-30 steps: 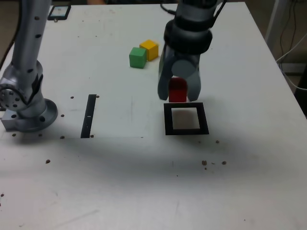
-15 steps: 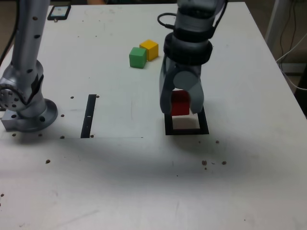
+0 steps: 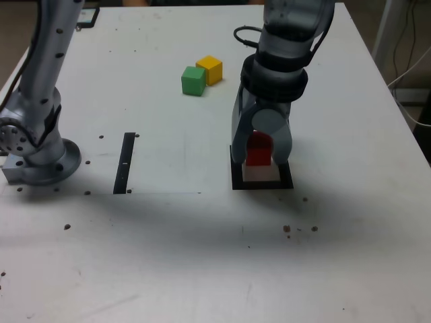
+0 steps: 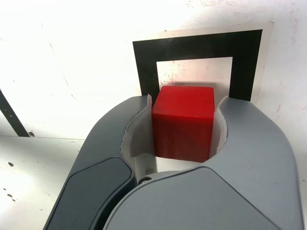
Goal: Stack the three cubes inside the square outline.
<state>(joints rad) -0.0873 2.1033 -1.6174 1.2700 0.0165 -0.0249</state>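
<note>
Table (image 3: 350, 256) first: big white top, mostly bare, with loads of free room around the work spot. The arm's base (image 3: 37, 151) sits at the exterior view's left, well apart from everything that matters. A thin black strip (image 3: 125, 163) lies between the base and the target, out of the way.

Next down, the gripper (image 3: 259, 161) points straight at the table and is clamped on the red cube (image 3: 258, 149), one finger on each side face; the wrist view shows the pads (image 4: 141, 129) pressed flat against it. The square outline (image 3: 286, 180) sits directly under the claw, so the cube goes straight down, no sideways shift needed as far as I can tell. In the wrist view the red cube (image 4: 183, 122) lines up over the white centre, faces roughly parallel to the black frame (image 4: 144, 62). Can't tell if it's already touching down or just above.

Tight bit: the white centre is only slightly wider than the cube, so the fingers probably end up over the black border when they let go.

Green cube (image 3: 193, 81) and yellow cube (image 3: 211, 69) touch each other further back on the table, well apart from the frame, with an open path between.
</note>
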